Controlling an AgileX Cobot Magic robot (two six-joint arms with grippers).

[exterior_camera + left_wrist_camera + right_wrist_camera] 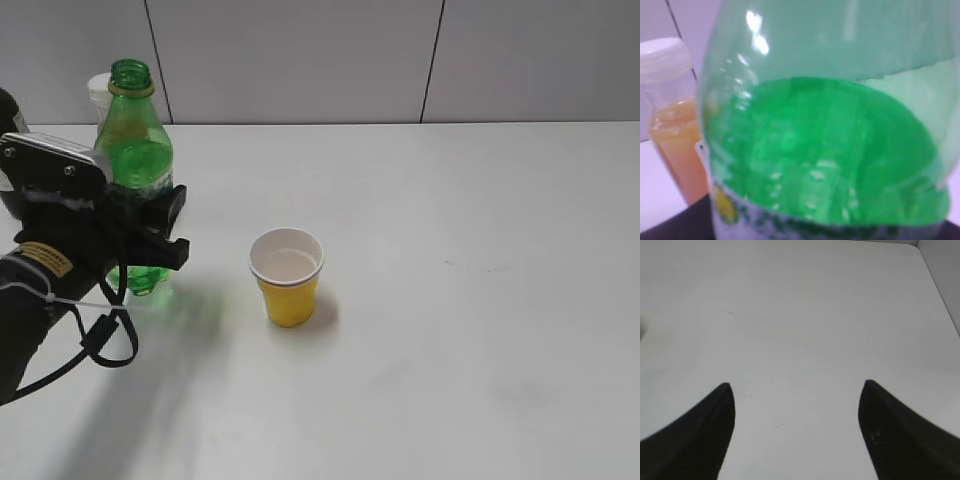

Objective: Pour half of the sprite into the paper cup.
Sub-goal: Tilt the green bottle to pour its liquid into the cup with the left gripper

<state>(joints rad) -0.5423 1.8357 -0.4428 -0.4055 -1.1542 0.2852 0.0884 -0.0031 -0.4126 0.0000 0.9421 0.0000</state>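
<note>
Far left of desk [450,330]: left gripper [150,228] clamped around sprite [136,150] at lower body. Sprite upright, long axis vertical, open neck up. Orange juice bottle [675,125] just behind sprite, mostly hidden in exterior view; only white cap shows. Gripper hides sprite label. Paper cup [287,277] right of sprite, apart, upright, mouth up. Right gripper [795,430] spread wide over bare desk, holding nothing.

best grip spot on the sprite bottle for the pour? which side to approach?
Grip the sprite bottle at its labelled mid-body, coming in level from the left, where the left gripper already has its jaws around it. It stands upright and capless, and the body narrows there. That side leaves the neck free to tip right toward the paper cup.
</note>
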